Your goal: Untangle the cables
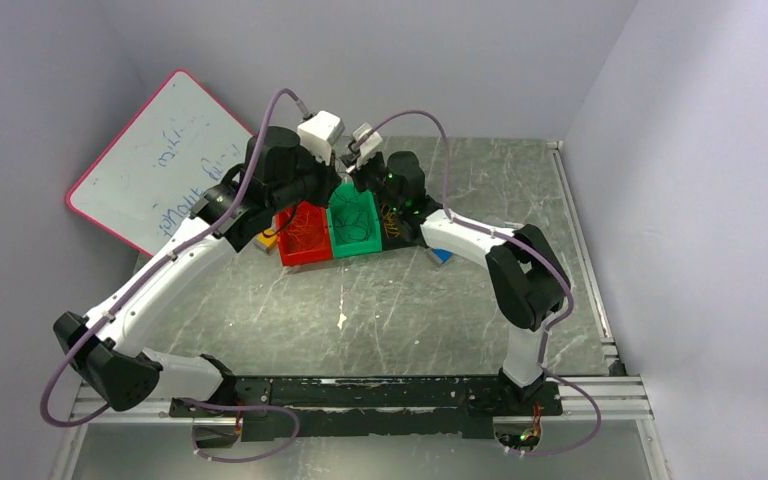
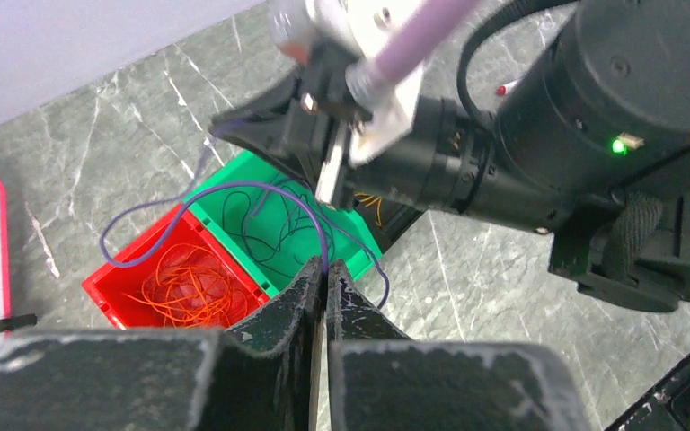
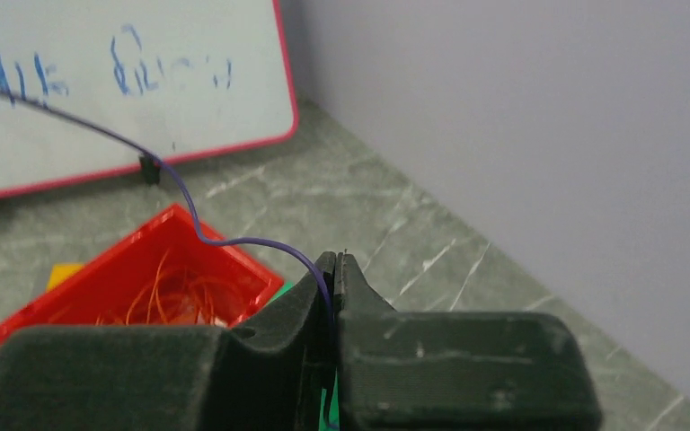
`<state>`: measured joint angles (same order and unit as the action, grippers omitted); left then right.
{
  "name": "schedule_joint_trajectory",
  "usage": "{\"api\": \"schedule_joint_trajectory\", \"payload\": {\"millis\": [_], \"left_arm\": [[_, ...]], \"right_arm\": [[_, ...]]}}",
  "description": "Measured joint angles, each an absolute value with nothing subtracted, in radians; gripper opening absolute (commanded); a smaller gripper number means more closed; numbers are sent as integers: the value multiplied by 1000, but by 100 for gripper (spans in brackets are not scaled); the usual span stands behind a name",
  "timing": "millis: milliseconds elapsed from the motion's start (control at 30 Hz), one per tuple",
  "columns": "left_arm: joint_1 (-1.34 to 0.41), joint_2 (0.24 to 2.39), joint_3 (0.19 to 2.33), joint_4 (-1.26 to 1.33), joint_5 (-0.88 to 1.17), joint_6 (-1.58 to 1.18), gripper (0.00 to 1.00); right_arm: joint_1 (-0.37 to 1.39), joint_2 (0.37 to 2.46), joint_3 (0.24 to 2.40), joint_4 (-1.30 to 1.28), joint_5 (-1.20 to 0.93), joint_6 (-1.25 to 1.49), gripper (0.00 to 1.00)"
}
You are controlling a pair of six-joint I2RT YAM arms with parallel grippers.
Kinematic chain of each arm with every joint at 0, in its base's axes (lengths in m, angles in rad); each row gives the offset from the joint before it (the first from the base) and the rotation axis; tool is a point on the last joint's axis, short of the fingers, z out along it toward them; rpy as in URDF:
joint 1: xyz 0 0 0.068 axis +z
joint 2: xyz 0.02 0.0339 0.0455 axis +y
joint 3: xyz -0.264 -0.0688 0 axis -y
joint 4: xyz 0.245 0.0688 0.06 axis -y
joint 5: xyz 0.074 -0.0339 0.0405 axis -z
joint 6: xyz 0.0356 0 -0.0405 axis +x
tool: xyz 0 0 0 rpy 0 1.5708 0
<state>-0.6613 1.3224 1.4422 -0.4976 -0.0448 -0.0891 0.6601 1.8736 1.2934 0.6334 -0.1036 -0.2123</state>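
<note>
A thin purple cable (image 2: pixel 234 190) arcs above the bins; it also shows in the right wrist view (image 3: pixel 180 193). My left gripper (image 2: pixel 325 269) is shut on it above the green bin (image 2: pixel 269 175). My right gripper (image 3: pixel 335 262) is shut on the same cable, close beside the left one (image 1: pixel 350 175). Orange cables (image 2: pixel 184 285) lie coiled in the red bin (image 2: pixel 108 285). Dark cables (image 2: pixel 265 235) lie in the green bin. More orange cable (image 1: pixel 392 220) sits in a black bin by the right wrist.
A pink-framed whiteboard (image 1: pixel 155 160) leans at the back left. The bins (image 1: pixel 305 250) stand in a row at mid table. A yellow block (image 1: pixel 266 241) and a blue piece (image 1: pixel 441 255) lie beside them. Walls close in on both sides.
</note>
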Motion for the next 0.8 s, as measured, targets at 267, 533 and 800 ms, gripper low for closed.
{"api": "schedule_joint_trajectory", "payload": {"millis": [267,533,800], "left_arm": [[-521,1353,1408,-429,59,-122,7],[-459,1422,1391,-369,134,-123,7],[-427,1471,1380,-346,179,-119,7]], "right_arm": [[655,1869,1184,595,-145,-169,11],[649,1870,1163,574,-195,-106,25],[646,1856,1106,562,-225,-78,41]]}}
